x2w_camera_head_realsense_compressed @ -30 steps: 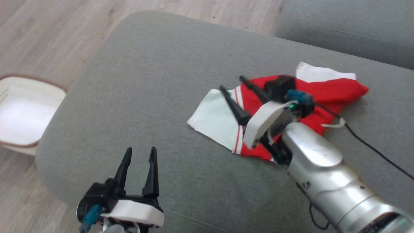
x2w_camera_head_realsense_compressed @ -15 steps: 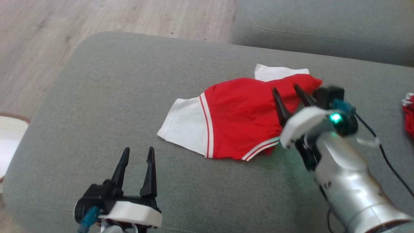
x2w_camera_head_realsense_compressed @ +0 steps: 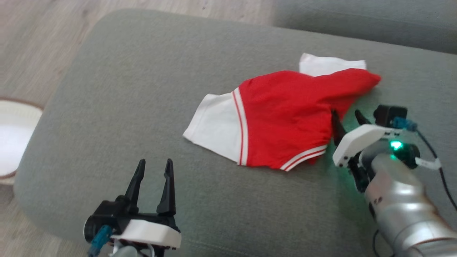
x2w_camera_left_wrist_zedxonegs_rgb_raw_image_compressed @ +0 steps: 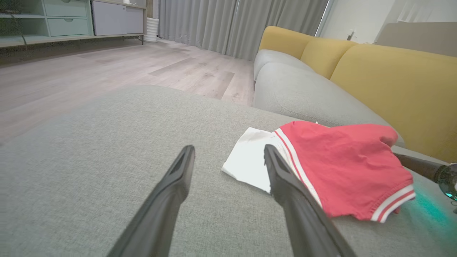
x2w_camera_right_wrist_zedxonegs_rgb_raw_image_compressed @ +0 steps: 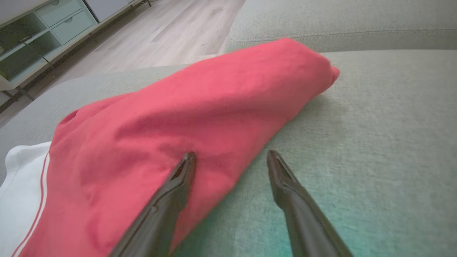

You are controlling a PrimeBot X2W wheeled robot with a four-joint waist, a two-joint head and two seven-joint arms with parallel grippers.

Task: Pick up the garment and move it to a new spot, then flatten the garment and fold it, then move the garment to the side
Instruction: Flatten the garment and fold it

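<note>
The garment (x2w_camera_head_realsense_compressed: 285, 117) is red with white panels and striped trim, and it lies loosely spread on the grey sofa cushion (x2w_camera_head_realsense_compressed: 142, 89). My right gripper (x2w_camera_head_realsense_compressed: 345, 115) is open at the garment's right edge. In the right wrist view its left finger lies over the red cloth (x2w_camera_right_wrist_zedxonegs_rgb_raw_image_compressed: 178, 117) and its right finger over bare cushion, with nothing held in the gripper (x2w_camera_right_wrist_zedxonegs_rgb_raw_image_compressed: 231, 155). My left gripper (x2w_camera_head_realsense_compressed: 155, 164) hangs open and empty near the cushion's front edge, well left of the garment. In the left wrist view the garment (x2w_camera_left_wrist_zedxonegs_rgb_raw_image_compressed: 339, 167) lies ahead and to the right of that gripper (x2w_camera_left_wrist_zedxonegs_rgb_raw_image_compressed: 229, 150).
A pale basket (x2w_camera_head_realsense_compressed: 14, 142) stands on the wooden floor (x2w_camera_head_realsense_compressed: 35, 43) left of the cushion. A second grey cushion (x2w_camera_head_realsense_compressed: 357, 25) adjoins at the back right, with yellow backrests (x2w_camera_left_wrist_zedxonegs_rgb_raw_image_compressed: 392, 82) behind it. A black cable (x2w_camera_head_realsense_compressed: 432, 153) trails from my right wrist.
The head view has shifted. My right gripper has drawn back from over the garment's middle to its right edge, still open. The left gripper has stayed put.
</note>
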